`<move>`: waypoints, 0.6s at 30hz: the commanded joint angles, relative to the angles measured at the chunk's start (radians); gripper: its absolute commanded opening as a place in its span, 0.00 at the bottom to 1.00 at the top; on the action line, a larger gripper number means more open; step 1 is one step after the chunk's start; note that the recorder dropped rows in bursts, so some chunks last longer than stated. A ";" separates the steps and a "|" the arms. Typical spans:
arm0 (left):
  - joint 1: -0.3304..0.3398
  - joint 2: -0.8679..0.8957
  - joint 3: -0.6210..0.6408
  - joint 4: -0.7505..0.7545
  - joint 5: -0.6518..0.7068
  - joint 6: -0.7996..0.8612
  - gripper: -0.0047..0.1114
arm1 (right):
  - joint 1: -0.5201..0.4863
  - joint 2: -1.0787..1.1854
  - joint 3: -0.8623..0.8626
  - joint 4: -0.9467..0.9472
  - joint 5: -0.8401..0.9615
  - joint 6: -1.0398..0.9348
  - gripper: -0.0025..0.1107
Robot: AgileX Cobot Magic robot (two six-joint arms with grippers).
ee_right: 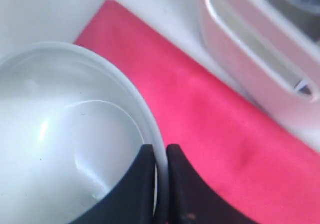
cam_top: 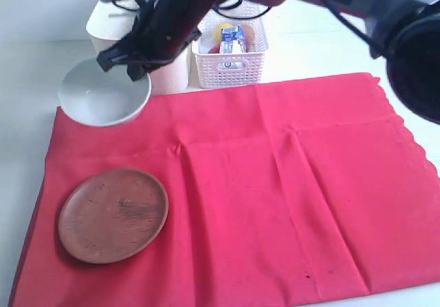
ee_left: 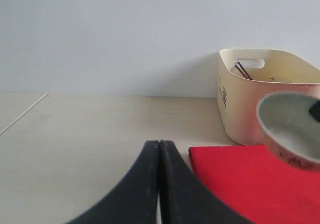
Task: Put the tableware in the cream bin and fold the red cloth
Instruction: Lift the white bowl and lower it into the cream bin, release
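Right gripper (ee_right: 161, 154) — clamped on bowl (ee_right: 65, 134) rim.

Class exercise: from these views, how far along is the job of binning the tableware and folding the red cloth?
Done: chopsticks lie inside the cream bin. In hand: the right end effector grips the pale bowl by its rim, tilted, near the bin. Left: the wooden plate sits on the red cloth, which lies spread out, unfolded.
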 commanded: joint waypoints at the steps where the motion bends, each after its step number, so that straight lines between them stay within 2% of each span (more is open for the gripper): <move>1: 0.003 -0.003 0.000 -0.005 -0.004 0.000 0.04 | -0.001 -0.081 -0.056 -0.053 -0.032 -0.009 0.02; 10: 0.003 -0.003 0.000 -0.005 -0.004 0.000 0.04 | -0.048 -0.082 -0.108 -0.084 -0.299 0.108 0.02; 18: 0.003 -0.003 0.000 -0.005 -0.004 0.000 0.04 | -0.109 0.041 -0.108 -0.082 -0.503 0.246 0.02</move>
